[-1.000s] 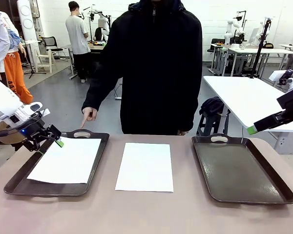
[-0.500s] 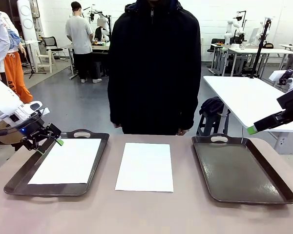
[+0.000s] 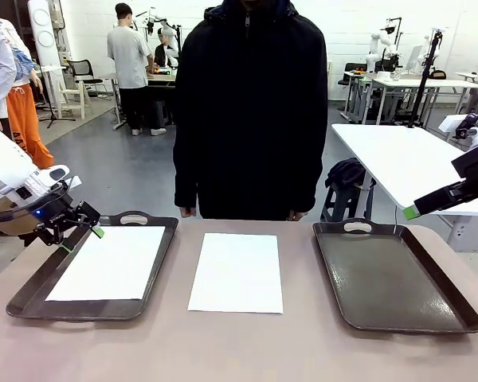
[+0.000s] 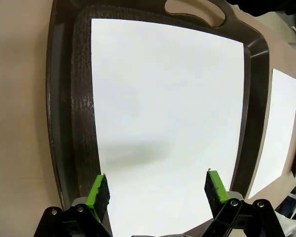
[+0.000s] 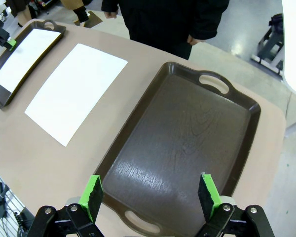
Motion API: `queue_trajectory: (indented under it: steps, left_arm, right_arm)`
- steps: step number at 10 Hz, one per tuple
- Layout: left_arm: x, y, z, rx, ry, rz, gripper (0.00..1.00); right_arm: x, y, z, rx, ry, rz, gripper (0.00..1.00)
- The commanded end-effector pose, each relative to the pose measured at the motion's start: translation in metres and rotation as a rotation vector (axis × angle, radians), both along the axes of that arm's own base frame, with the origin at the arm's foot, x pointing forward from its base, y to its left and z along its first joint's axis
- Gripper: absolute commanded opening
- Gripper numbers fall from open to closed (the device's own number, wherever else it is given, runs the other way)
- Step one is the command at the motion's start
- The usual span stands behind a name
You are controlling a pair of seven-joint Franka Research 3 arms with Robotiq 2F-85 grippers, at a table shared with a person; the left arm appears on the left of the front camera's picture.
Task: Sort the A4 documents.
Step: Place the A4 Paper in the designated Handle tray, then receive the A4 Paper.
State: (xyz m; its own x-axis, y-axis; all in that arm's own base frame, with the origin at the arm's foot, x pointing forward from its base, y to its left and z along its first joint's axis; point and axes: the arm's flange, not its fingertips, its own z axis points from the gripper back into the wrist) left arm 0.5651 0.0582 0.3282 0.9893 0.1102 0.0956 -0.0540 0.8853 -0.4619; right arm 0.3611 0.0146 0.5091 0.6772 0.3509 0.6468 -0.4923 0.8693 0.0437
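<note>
One white A4 document (image 3: 107, 263) lies flat in the left dark tray (image 3: 154, 270); the left wrist view looks down on this sheet (image 4: 167, 128) and the tray rim (image 4: 64, 123). A second white sheet (image 3: 237, 271) rests on the bare tabletop between the two trays, also seen as the sheet (image 5: 76, 91) in the right wrist view. My left gripper (image 3: 80, 239) hovers open over the left tray's far left corner, nothing between its green pads (image 4: 98, 190). My right gripper (image 5: 150, 195) is open, high above the empty right tray (image 5: 182, 143), off the table's right edge.
A person in a black jacket (image 3: 251, 111) stands at the far side of the table, hands down at the edge. The right tray (image 3: 394, 274) holds nothing. A white table (image 3: 406, 163) stands behind on the right. Other people are farther back on the left.
The person's hand that pointed down toward the left tray has dropped back to their side. The sheet in the left tray has settled flat. Neither arm has visibly moved.
</note>
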Motion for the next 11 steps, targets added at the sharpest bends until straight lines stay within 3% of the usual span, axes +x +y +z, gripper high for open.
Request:
queue_trajectory:
  steps: [1, 11]
  left_arm:
    - [-0.0002, 0.0010, -0.0001, 0.006, -0.003, -0.011, 1.00]
    - [0.0000, 0.0000, 0.0000, 0.000, 0.000, 0.000, 1.00]
  right_arm:
    - [0.0009, -0.0008, -0.0020, 0.010, 0.006, 0.003, 1.00]
    - [0.0009, -0.0008, -0.0020, 0.010, 0.006, 0.003, 1.00]
